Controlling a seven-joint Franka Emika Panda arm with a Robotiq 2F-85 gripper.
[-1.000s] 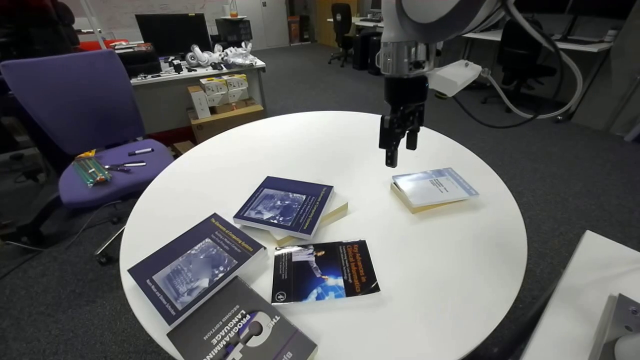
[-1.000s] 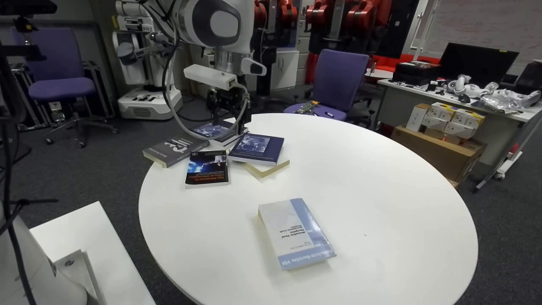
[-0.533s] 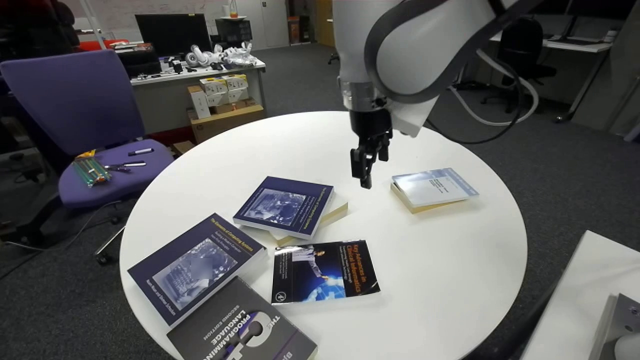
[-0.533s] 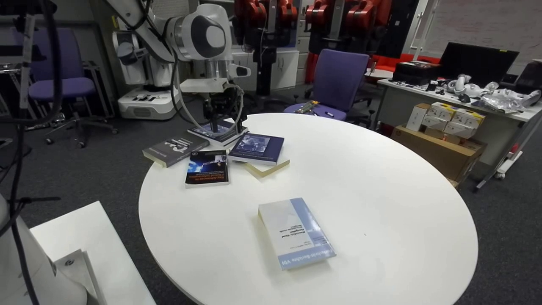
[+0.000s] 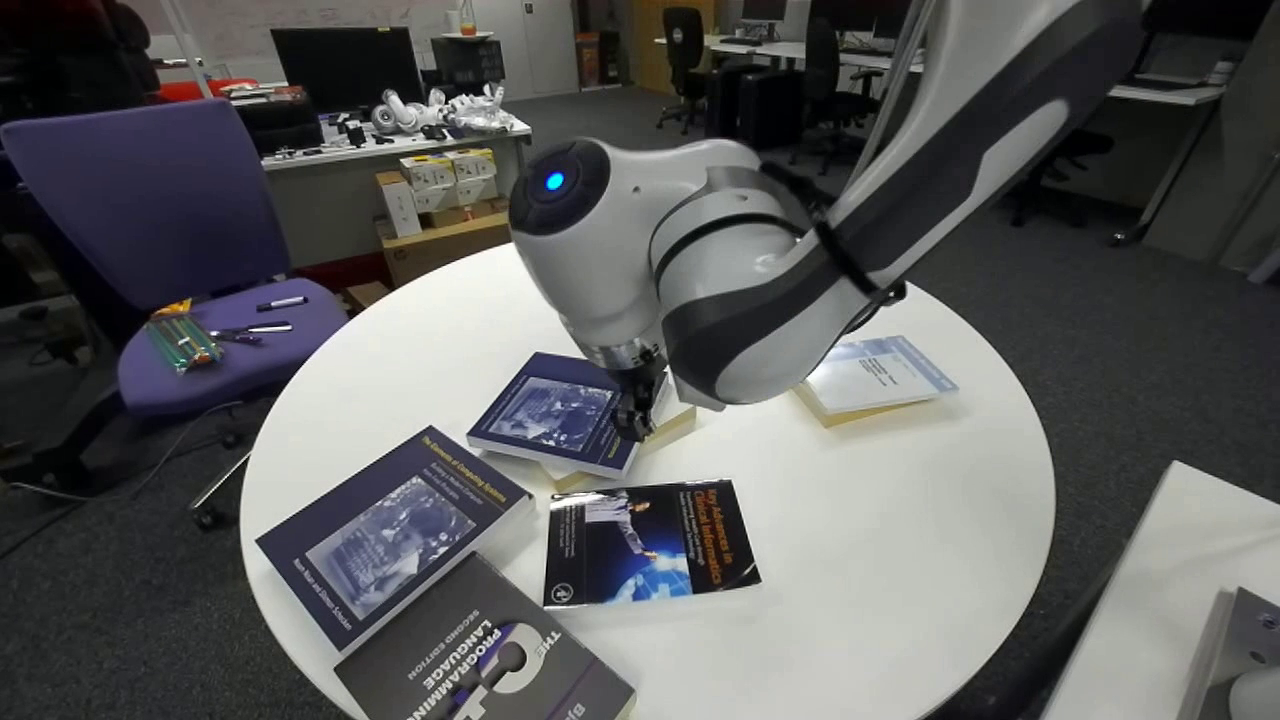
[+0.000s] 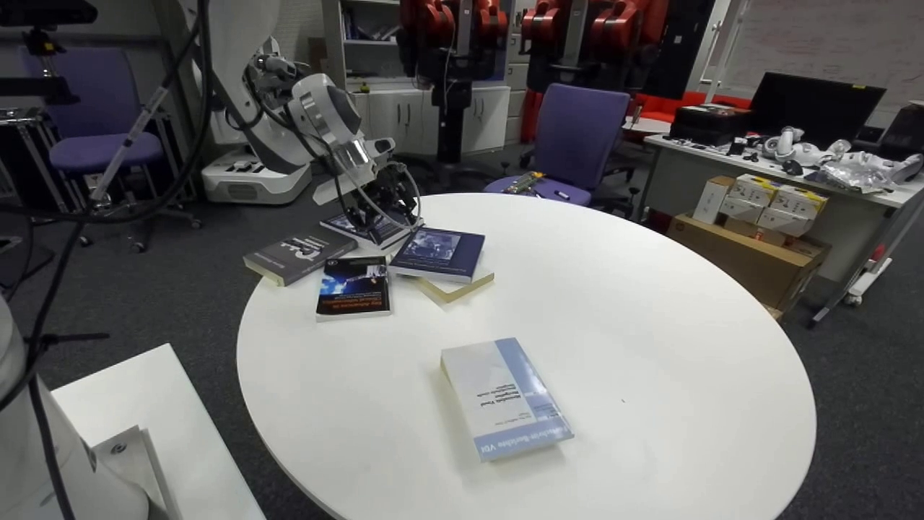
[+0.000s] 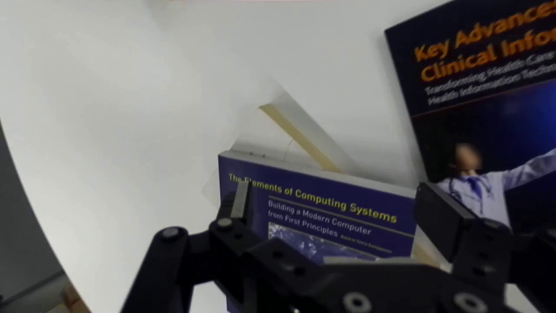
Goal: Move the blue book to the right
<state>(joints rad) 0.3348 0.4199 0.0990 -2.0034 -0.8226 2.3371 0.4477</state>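
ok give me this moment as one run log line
task: move blue book right | gripper: open, tilted, pointing toward blue book | blue book: on lower book, ungripped

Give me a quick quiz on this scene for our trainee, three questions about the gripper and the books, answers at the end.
1. True or false: the gripper stands open.
2. Choose: the stacked blue book lies on A, the grey book; B, a mostly hidden book; C, a chair.
3. Count: how many books show the title The Elements of Computing Systems?

Key: 1, true; 2, B; 3, two, counting the other blue book.
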